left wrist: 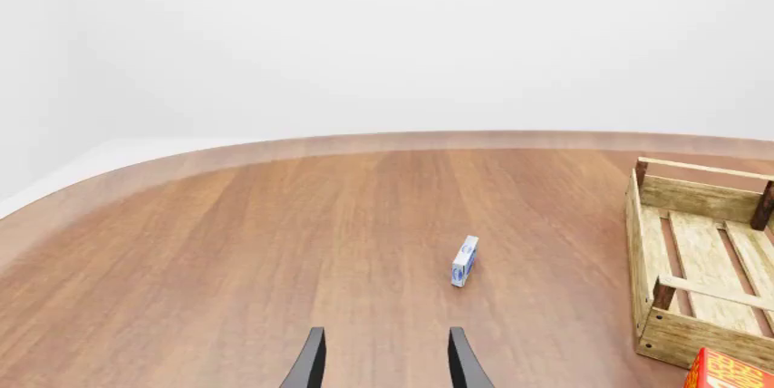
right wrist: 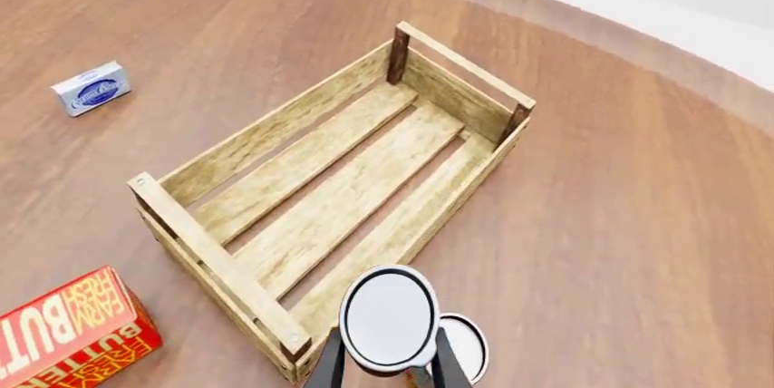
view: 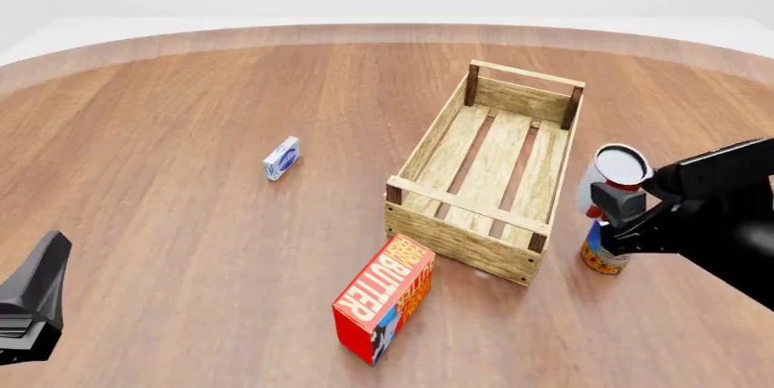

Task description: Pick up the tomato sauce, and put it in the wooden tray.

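Pickup done: sauce can is held clamped in the right end effector, lifted off the desk at right of frame, just beside the tray. Placement in the tray remains. Silvery top is seen; label mostly hidden. Left end effector is apart, idle.

A red butter box lies on the wooden table toward its near edge, about midway across, label up and angled. A small blue-and-white packet sits nearer the table's middle, left of center, well apart from the box. Toward the right edge stands what seems a second can, mostly hidden.
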